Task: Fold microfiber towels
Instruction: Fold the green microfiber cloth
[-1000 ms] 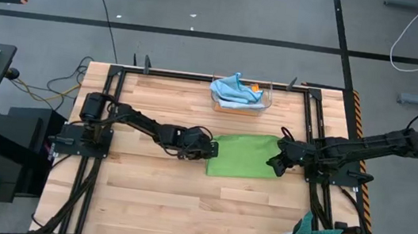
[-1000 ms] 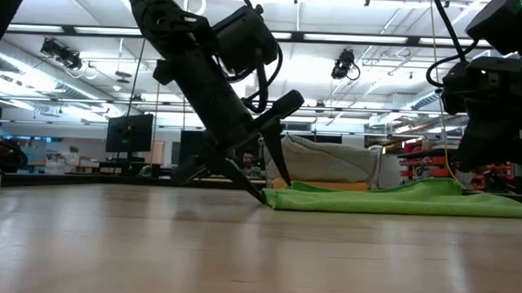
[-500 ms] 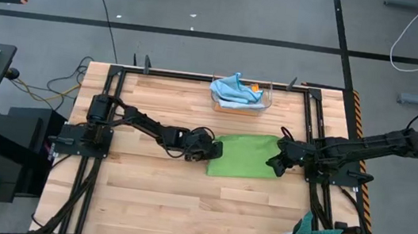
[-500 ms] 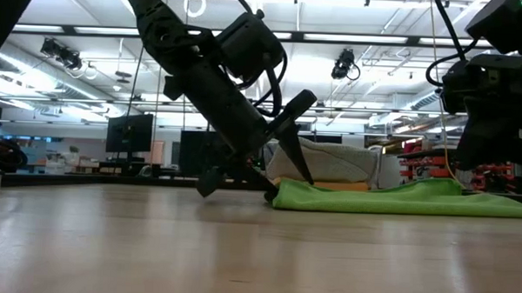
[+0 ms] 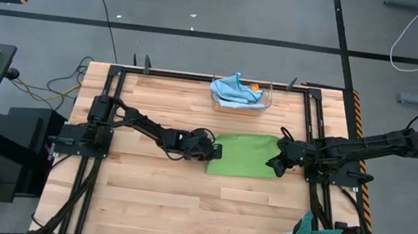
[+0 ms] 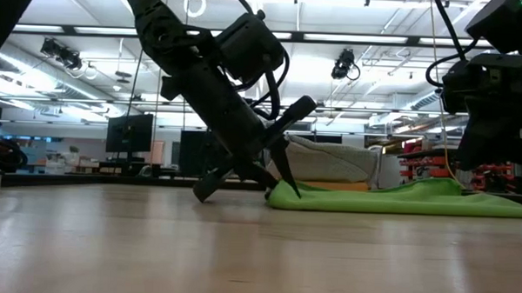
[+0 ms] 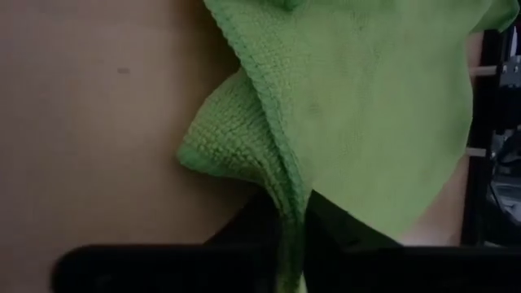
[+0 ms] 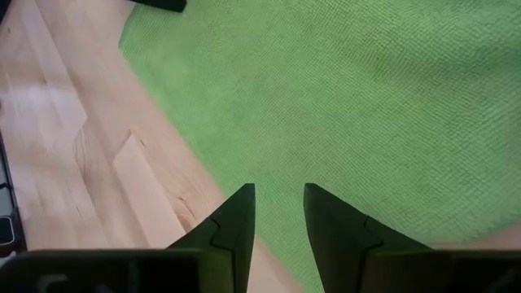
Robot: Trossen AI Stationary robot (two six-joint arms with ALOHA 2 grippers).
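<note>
Closing on the left edge of the green towel (image 5: 244, 155), our left gripper (image 5: 207, 148) has just gone from spread fingers to a pinch, with cloth bunched between them, so we judge the fold can start. That towel lies flat mid-table, long axis left to right. At its right edge our right gripper (image 5: 273, 164) rests with fingers apart over cloth.
</note>
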